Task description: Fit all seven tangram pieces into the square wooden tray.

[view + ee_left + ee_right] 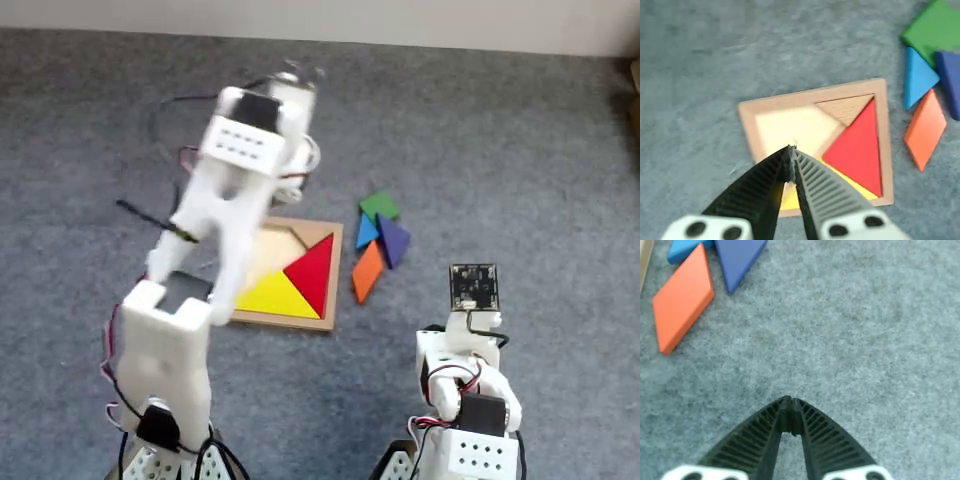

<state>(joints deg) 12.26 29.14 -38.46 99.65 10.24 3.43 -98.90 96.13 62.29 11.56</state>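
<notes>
tray sits on the grey-felted bench in front of the left arm, its sides roughly square to the robot. inside it, the red triangle has its long side along the right wall and its tip pointing at the middle. the yellow triangle has its long side along the near wall, tip also at the middle. the rest of the tray floor looks pale, can't tell if that's a piece or bare wood.

just right of the tray are the green square, light blue triangle, dark blue triangle and orange parallelogram. the parallelogram's long axis runs away from the robot, leaning a bit right.

left gripper hangs over the tray, fingers pressed together, holding nothing. right gripper is over bare felt, fingers closed too, nothing in them.
</notes>
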